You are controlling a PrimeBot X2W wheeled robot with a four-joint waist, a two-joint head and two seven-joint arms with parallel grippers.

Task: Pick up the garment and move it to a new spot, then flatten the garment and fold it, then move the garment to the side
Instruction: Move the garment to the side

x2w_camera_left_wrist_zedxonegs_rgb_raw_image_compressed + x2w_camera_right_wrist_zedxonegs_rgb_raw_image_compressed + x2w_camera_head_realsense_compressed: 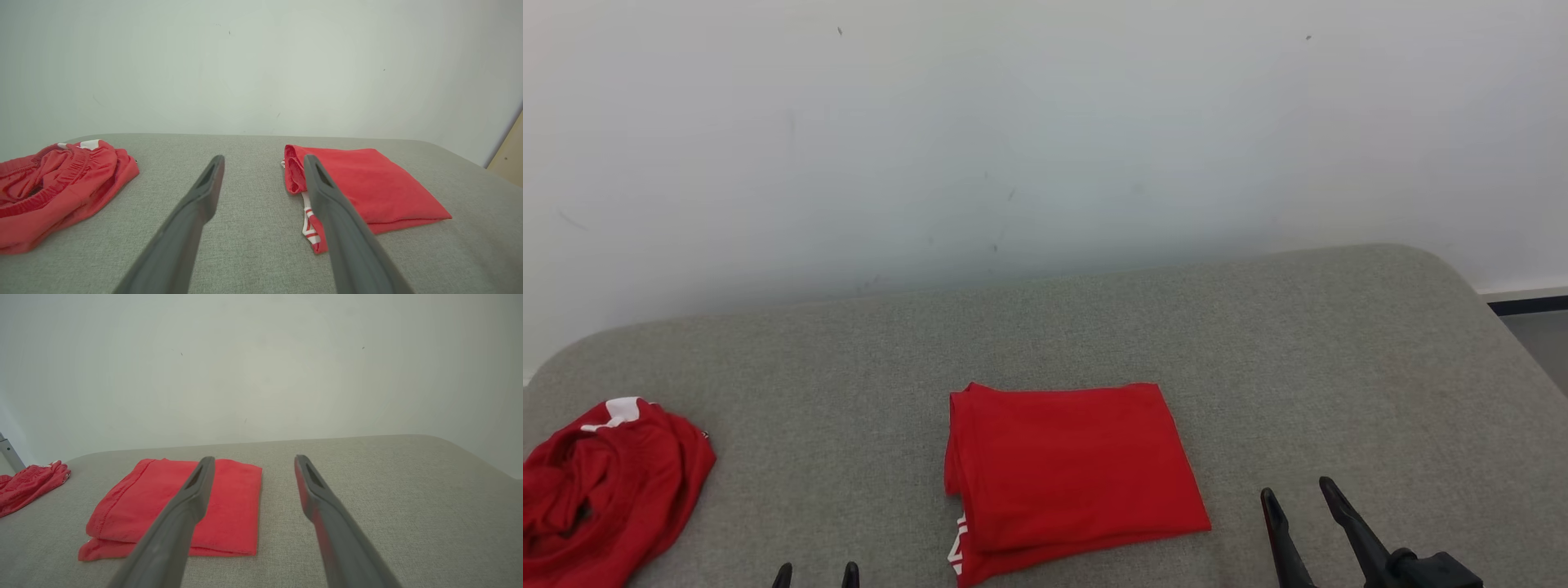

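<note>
Left gripper (817, 574) and right gripper (1297, 490), jaws wide and empty, sit either side of the folded red garment (1070, 469) lying mid grey padded surface (1258, 343); light, limp cloth, probably best pinched through all layers at its side edges.

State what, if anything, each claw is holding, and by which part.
Nothing is held. The left claw and right claw are both open and empty; the folded red garment lies on the grey surface between them, untouched.
</note>
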